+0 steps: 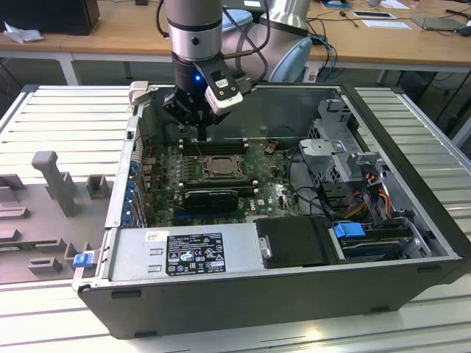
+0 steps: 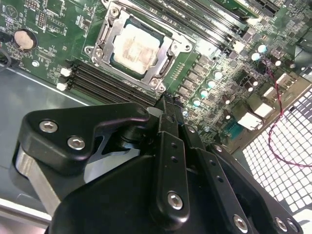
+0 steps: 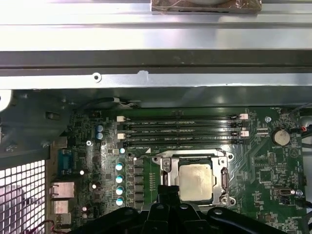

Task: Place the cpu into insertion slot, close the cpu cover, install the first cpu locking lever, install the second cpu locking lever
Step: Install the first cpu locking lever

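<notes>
The cpu (image 2: 136, 48) (image 3: 195, 180) lies flat in the insertion slot (image 1: 215, 168) of the green motherboard, its silvery-grey top facing up. The cpu cover (image 2: 163, 56) (image 3: 166, 178) is folded down as a metal frame around it. My gripper (image 1: 202, 134) (image 2: 165, 101) (image 3: 170, 191) hangs inside the open computer case, just above the board at the socket's edge by the memory slots. Its black fingers are pressed together and hold nothing. The socket's pin field is hidden under the chip.
Long black memory slots (image 3: 180, 129) run beside the socket. A black graphics card (image 1: 210, 197), the power supply (image 1: 184, 254) and a drive cage (image 1: 335, 140) crowd the case. A red wire (image 2: 282, 122) crosses the perforated back panel (image 2: 287, 165). A grey fixture (image 1: 55, 180) stands at the exterior view's left.
</notes>
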